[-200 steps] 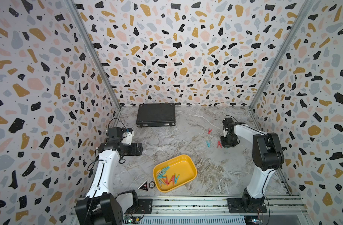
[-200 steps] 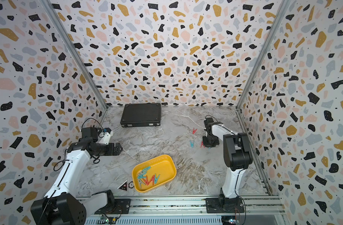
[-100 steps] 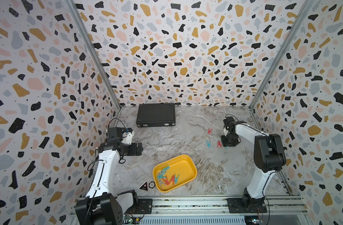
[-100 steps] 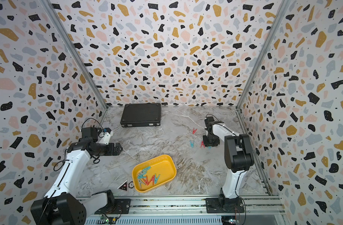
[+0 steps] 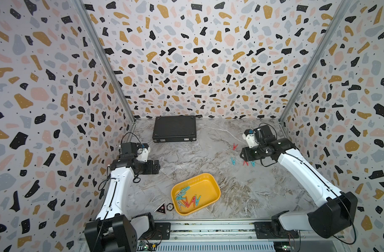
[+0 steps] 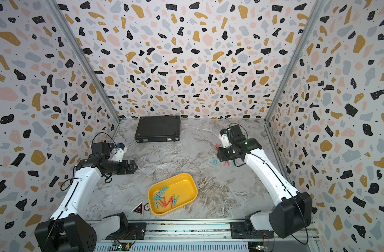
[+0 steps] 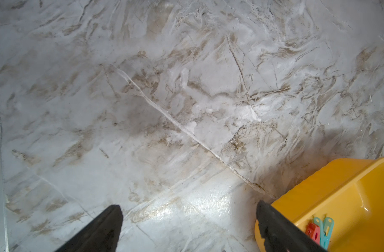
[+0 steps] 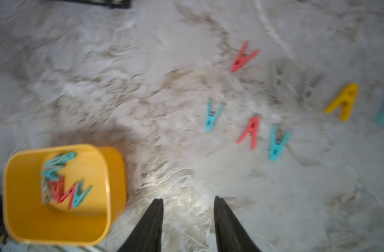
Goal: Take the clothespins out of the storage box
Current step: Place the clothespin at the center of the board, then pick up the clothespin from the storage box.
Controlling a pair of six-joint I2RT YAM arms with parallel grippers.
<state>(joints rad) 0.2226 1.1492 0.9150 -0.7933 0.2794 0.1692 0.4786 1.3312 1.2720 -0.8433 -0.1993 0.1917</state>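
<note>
The yellow storage box [image 5: 205, 186] [image 6: 182, 185] sits near the table's front middle, with several teal, red and grey clothespins [image 5: 186, 198] [image 6: 164, 197] piled at its left end. More clothespins lie loose on the marble at the right: a red one [image 5: 235, 146], a teal one [image 5: 233, 160], a red one [image 5: 245, 163] and a teal one [image 5: 252, 163]. My right gripper [image 5: 243, 153] [image 8: 188, 203] hovers over them, open and holding nothing. The left gripper [image 5: 156, 167] [image 7: 187, 207] is wide open over bare marble, left of the box [image 7: 339, 196].
A black latched case [image 5: 174, 128] lies at the back of the table. In the right wrist view, grey pins [image 8: 278, 76], a yellow pin [image 8: 342, 102] and a teal one lie beyond the loose group. A triangular sticker [image 5: 161, 209] lies left of the box.
My right jaws have opened and the gripper has risen off the table. A teal clothespin now shows lying beside the red one under it. The left arm has not moved.
</note>
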